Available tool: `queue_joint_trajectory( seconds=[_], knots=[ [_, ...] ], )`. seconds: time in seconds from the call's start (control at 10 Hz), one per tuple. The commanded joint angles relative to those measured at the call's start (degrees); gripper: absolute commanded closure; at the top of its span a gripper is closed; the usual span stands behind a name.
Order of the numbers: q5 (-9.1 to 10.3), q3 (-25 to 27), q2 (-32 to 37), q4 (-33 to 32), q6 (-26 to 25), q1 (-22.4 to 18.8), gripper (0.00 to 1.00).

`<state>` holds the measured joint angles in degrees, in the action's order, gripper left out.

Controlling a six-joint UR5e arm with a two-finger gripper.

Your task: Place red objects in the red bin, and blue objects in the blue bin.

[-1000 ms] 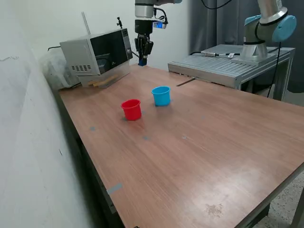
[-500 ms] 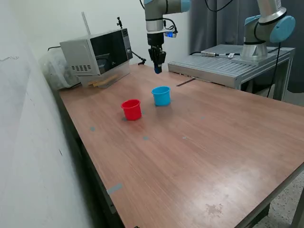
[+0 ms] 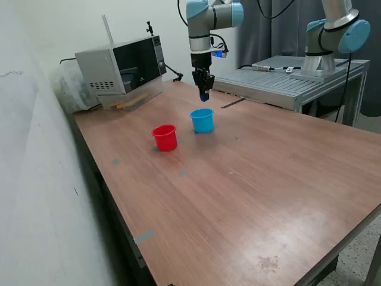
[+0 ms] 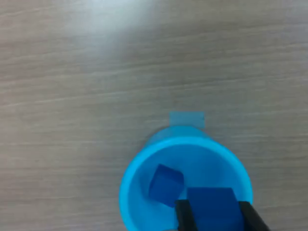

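Observation:
My gripper [image 3: 203, 95] hangs above the light blue bin [image 3: 202, 120], shut on a dark blue cube [image 4: 213, 208]. In the wrist view that cube sits between the two black fingers [image 4: 184, 217], right over the blue bin [image 4: 139, 166]. A second dark blue cube [image 4: 165, 185] lies tilted inside the bin. The red bin [image 3: 165, 137] stands on the table to the exterior view's left of the blue one. No red cubes show in either view.
A microwave [image 3: 122, 67] sits at the back of the wooden table [image 3: 250, 179]. A grey metal platform [image 3: 286, 80] with the base of my robot arm [image 3: 333, 36] stands at the back right. A pale blue tape patch [image 4: 186, 118] lies beside the blue bin.
The gripper has travelled from near the microwave toward the exterior view's right and down, carrying the blue cube, and now hangs over the blue bin.

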<state>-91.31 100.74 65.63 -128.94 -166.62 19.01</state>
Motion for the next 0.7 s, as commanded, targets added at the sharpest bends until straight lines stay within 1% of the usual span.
queue_joint_trajectory(
  seconds=[0.0,0.2,0.6],
  knots=[
    [0.87,-0.27,-3.74,-4.55,0.68,0.41,1.00],
    [1.92,-2.55,-5.24,-5.00,1.38,0.59,1.00],
    [1.93,-2.74,-5.42,-5.09,1.38,0.85,1.00]
  ],
)
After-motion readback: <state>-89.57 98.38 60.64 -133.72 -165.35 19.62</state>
